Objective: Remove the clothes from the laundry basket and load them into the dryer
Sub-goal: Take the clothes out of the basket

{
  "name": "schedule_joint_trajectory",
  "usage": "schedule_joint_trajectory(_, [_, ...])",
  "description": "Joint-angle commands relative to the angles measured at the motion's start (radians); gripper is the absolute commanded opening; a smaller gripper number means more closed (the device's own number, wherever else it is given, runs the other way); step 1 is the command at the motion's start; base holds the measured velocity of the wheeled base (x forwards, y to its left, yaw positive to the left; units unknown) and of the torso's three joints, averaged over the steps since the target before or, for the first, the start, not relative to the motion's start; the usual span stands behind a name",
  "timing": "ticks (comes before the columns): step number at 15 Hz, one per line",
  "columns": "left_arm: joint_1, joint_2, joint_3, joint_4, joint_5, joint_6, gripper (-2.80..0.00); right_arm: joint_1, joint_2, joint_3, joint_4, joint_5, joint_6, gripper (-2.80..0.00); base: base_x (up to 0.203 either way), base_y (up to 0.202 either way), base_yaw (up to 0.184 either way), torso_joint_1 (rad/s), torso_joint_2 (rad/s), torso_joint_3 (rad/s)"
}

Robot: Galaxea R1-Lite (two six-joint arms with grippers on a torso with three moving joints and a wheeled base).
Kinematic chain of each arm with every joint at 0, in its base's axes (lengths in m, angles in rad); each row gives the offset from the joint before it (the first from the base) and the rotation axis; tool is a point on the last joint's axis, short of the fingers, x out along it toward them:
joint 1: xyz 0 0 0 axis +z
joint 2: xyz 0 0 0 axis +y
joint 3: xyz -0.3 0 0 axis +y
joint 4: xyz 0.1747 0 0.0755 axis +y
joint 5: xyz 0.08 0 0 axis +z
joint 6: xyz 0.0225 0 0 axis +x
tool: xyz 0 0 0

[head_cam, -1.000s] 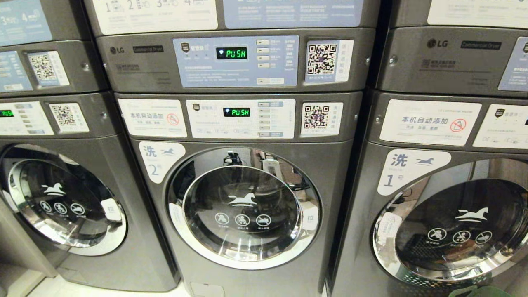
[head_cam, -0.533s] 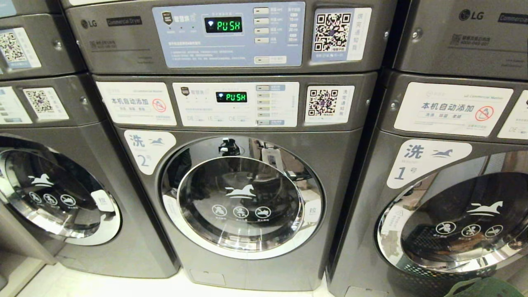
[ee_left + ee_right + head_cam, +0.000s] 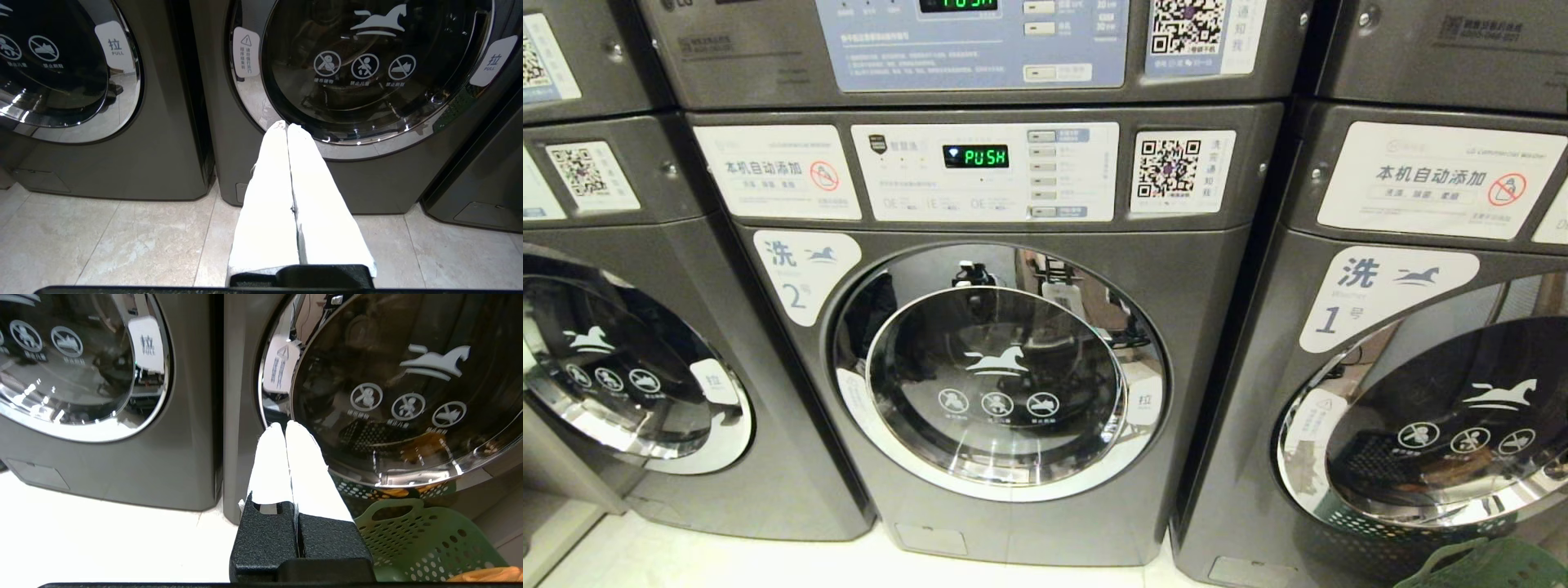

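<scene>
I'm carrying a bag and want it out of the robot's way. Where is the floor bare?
Bare tile floor runs before the left machine and the middle machine. It is crowded at the right machine, where the green laundry basket stands against its front.

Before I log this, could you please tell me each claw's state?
Left claw: closed, holding nothing.
Right claw: closed, holding nothing.
</scene>
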State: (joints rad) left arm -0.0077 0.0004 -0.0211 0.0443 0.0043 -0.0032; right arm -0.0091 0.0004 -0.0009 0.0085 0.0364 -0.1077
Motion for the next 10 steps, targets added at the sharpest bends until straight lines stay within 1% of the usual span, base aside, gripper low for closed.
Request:
schedule_joint_trajectory(1, [0.0, -0.002, 0.0, 0.0, 0.0, -0.001, -2.8, 0.0, -0.002, -0.001, -0.001, 0.0, -0.001, -2.8, 0.0, 0.0, 0.0, -0.053, 0.43, 0.368])
schedule_joint_trajectory(5, [0.0, -0.002, 0.0, 0.0, 0.0, 0.0, -2.8, 0.0, -0.002, -0.001, -0.001, -0.001, 0.0, -2.8, 0.0, 0.0, 0.0, -0.018, 0.42, 0.398])
schedule_joint_trajectory(6, [0.0, -0.002, 0.0, 0.0, 0.0, -0.001, -2.8, 0.0, -0.002, -0.001, -0.001, -0.003, 0.005, -2.8, 0.0, 0.0, 0.0, -0.002, 0.11, 0.115])
schedule_joint_trajectory(10, [0.0, -0.002, 0.0, 0.0, 0.0, 0.0, -2.8, 0.0, -0.002, -0.001, -0.001, -0.003, 0.008, -2.8, 0.0, 0.0, 0.0, 0.0, 0.0, 0.0])
